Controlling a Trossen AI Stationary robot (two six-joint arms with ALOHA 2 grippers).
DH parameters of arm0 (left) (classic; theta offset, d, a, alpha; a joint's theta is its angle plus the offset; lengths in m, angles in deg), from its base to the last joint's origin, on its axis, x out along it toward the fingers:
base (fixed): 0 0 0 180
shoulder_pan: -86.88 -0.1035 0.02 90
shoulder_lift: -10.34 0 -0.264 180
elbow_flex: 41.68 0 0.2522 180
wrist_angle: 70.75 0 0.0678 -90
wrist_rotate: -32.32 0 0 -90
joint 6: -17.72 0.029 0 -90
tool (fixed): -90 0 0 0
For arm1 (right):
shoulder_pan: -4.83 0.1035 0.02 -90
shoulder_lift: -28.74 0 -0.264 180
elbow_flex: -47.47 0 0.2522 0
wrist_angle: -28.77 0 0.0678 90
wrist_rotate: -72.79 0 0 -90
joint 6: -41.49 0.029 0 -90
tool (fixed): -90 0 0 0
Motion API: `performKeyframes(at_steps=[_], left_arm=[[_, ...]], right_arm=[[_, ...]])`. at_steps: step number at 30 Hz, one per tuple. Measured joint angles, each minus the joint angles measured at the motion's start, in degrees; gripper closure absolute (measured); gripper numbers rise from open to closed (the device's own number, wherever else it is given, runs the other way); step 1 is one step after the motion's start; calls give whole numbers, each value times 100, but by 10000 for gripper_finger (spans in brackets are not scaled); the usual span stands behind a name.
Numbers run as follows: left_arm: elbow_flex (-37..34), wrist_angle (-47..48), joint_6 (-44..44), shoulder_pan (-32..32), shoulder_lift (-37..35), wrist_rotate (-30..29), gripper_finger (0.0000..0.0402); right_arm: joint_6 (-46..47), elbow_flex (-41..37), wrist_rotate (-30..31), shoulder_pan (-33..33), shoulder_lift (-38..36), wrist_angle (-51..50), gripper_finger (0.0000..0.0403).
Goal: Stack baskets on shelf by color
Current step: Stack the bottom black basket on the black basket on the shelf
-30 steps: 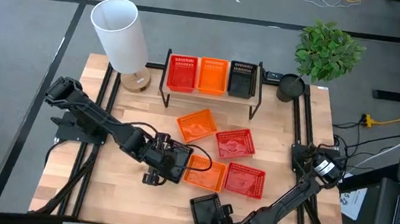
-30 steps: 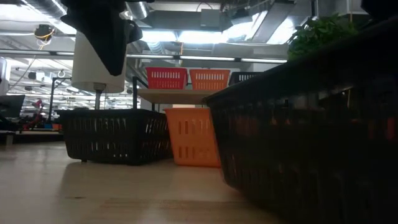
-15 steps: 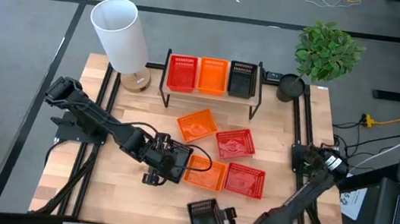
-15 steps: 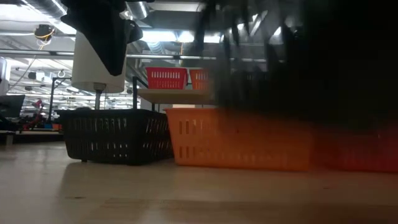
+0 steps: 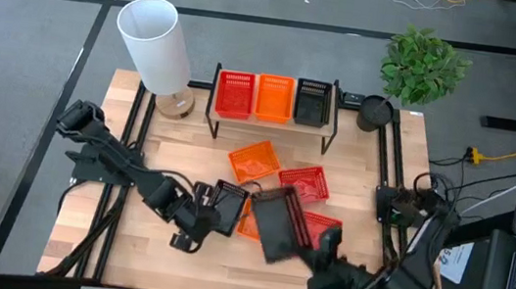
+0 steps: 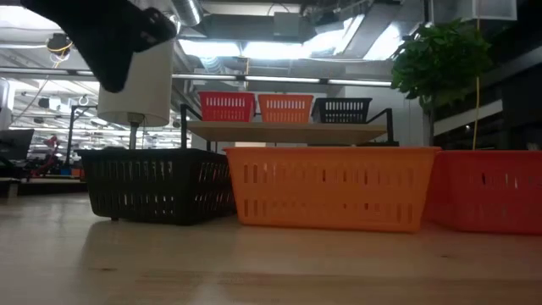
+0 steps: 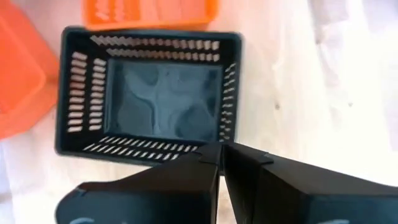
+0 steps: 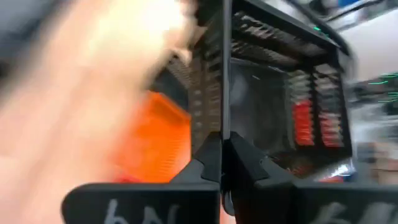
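The shelf [image 5: 271, 119] at the far edge carries a red [image 5: 234, 94], an orange [image 5: 274, 98] and a black basket [image 5: 312, 102] in a row. My right gripper [image 5: 317, 243] is shut on a second black basket [image 5: 276, 224], held in the air over an orange [image 5: 250, 225] and a red basket [image 5: 324, 230] on the table. My left gripper [image 5: 197, 220] is shut and hovers beside and above a third black basket [image 5: 228, 203], which stands on its bottom [image 6: 157, 182] on the table. My right gripper pinches the rim of one wall [image 8: 224, 118] of the black basket, one finger inside and one outside. The fingers come slanting from the table's near right side. The basket is lifted clear of the table and tilted, its open side up.
Another orange basket [image 5: 254, 161] and another red one [image 5: 303, 183] lie mid-table in front of the shelf. A white lamp [image 5: 157, 45] stands at the far left and a potted plant [image 5: 421, 68] at the far right. Bare tabletop lies at the near left [image 5: 117, 246].
My right gripper has shut on the black basket at the table's near edge, lifted it and carried it toward the far side, over the orange and red baskets. My left gripper has drawn back a little toward the near left, staying shut.
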Motion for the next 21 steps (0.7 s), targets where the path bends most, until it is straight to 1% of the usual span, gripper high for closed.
performKeyframes(at_steps=[2,3,4,7,8,9,11,15,18,21], left_arm=[[1,-6,-71,68,-2,-357,390],[1,2,-153,80,-2,-720,390],[1,29,-239,106,-10,-1108,390],[1,90,-480,57,-141,-2367,390],[1,84,-598,15,-233,-2694,390],[2,84,-652,-53,-314,-2880,390],[9,68,-592,-214,-381,-2939,390],[4,114,-581,-416,-446,-2785,390],[1,187,-585,-445,-433,-2713,390],[1,181,-587,-449,-435,-2624,390]], right_arm=[[-294,104,342,-203,-140,-194,401],[-491,105,420,-327,-243,-147,401],[-671,105,398,-465,-354,-134,401],[-736,111,271,-841,-666,-194,401],[-840,111,192,-962,-769,-175,401],[-986,111,183,-1082,-857,-178,401],[-1324,109,202,-1387,-1100,-168,401],[-1755,107,165,-2255,-1640,-172,401],[-1971,107,-342,-3133,-2025,-185,401],[-2254,107,-1135,-4136,-2310,-186,401]])
